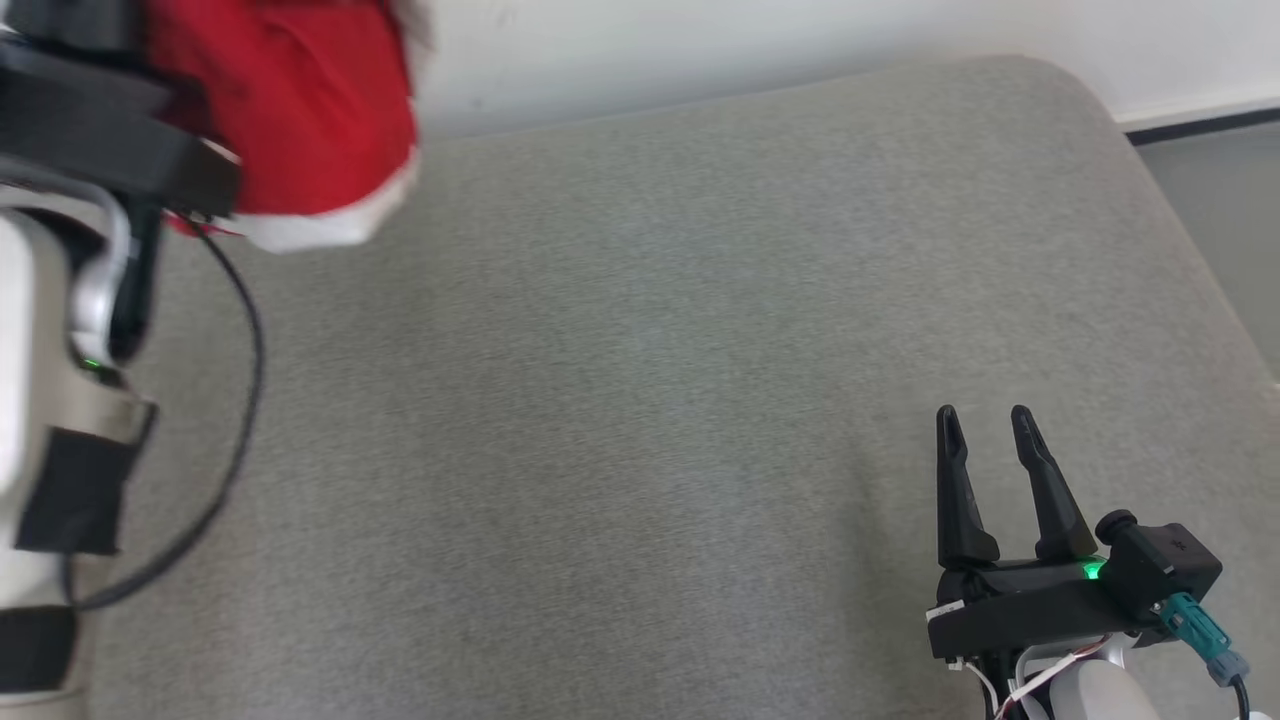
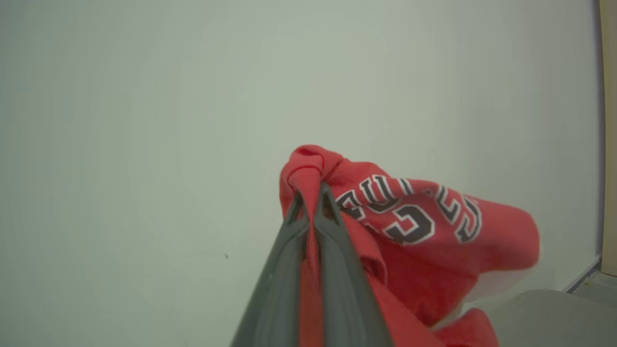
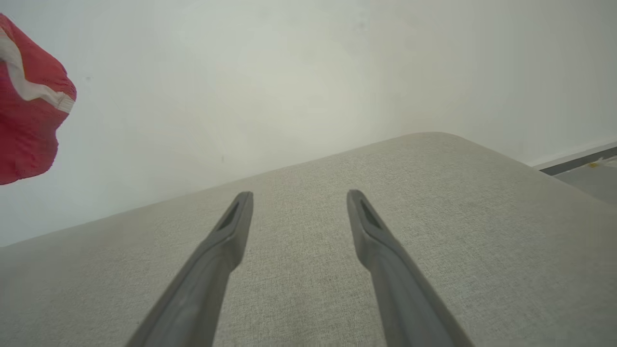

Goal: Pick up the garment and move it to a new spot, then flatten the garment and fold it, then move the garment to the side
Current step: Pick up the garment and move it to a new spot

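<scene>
at the far left the left gripper (image 2: 311,193) is clamped tight on a twisted knot of the garment (image 1: 300,110), a red jersey with a white hem band, and holds it in the air near the pale wall (image 1: 700,50), above the back left corner of the grey cushion (image 1: 650,350). the cloth hangs as a loose wad beside the fingers, apart from the cushion. a black cable (image 1: 250,350) loops down from that arm just below the hem, and i judge a swing of the jersey could catch on it. the pinch takes only a small bunch, so a quick move might let the fabric slide out; and set down as it hangs, it would likely land crumpled, making the flattening harder. the middle of the cushion is bare. at the lower right the right gripper (image 1: 983,412) moves above the cushion with its fingers spread wide and nothing between them, a green light (image 1: 1092,571) lit at its base. writing: the jersey front carries black block letters edged in white, creased and turned so that no whole word reads; no brand mark can be made out.
</scene>
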### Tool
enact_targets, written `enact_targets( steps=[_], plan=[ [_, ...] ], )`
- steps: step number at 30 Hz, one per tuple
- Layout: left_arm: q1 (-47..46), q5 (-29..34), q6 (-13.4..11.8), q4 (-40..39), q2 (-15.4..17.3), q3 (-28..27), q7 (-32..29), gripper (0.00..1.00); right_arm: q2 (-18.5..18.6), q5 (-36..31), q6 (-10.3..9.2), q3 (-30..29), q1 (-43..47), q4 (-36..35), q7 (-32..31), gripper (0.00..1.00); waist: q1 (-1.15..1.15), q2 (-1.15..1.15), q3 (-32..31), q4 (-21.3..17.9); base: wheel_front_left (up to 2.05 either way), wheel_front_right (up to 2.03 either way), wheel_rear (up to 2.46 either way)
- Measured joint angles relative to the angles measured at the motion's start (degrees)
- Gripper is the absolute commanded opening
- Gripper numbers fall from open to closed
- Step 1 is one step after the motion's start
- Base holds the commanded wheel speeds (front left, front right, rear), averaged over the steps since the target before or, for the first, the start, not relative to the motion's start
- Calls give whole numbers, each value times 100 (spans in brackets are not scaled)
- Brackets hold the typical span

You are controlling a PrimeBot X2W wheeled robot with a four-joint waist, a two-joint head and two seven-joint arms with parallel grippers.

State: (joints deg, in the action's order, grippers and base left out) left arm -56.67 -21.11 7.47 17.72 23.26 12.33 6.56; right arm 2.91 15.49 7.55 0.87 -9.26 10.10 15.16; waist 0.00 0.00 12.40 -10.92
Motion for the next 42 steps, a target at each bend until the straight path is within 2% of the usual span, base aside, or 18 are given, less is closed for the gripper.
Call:
enact_targets(
  steps=[11,17,27,28,29,30,37,42],
  plan=[
    [879,-57,-7,45,-593,577,247,0,0,25,0,12,31,11,0,100,0,0,-16,-546,0,0,0],
    [1591,-185,-5,387,-964,1015,403,0,1,-58,0,8,75,24,0,100,0,0,-74,-508,0,0,0],
    [2458,-408,3,1644,-1447,1671,700,0,-2,-89,0,247,20,38,0,100,0,0,-144,-465,0,0,0],
    [2477,-414,3,1720,-1474,1708,717,24,-2,-90,0,256,30,34,0,100,0,0,-158,-463,0,0,0],
    [2481,-430,3,1771,-1503,1725,751,55,-1,-97,0,260,46,33,0,100,0,0,-174,-459,0,0,0],
    [2481,-460,3,1792,-1521,1741,759,100,-2,-97,0,255,62,34,0,100,0,0,-190,-451,0,0,0],
    [2482,-489,-8,1347,-1518,1601,831,100,-2,-218,0,131,209,8,0,100,0,0,-362,-297,0,0,0],
    [2703,-238,-160,748,-1310,1292,832,100,-2,-296,0,56,347,-10,0,100,0,-1,-502,-86,0,0,0]
  ],
)
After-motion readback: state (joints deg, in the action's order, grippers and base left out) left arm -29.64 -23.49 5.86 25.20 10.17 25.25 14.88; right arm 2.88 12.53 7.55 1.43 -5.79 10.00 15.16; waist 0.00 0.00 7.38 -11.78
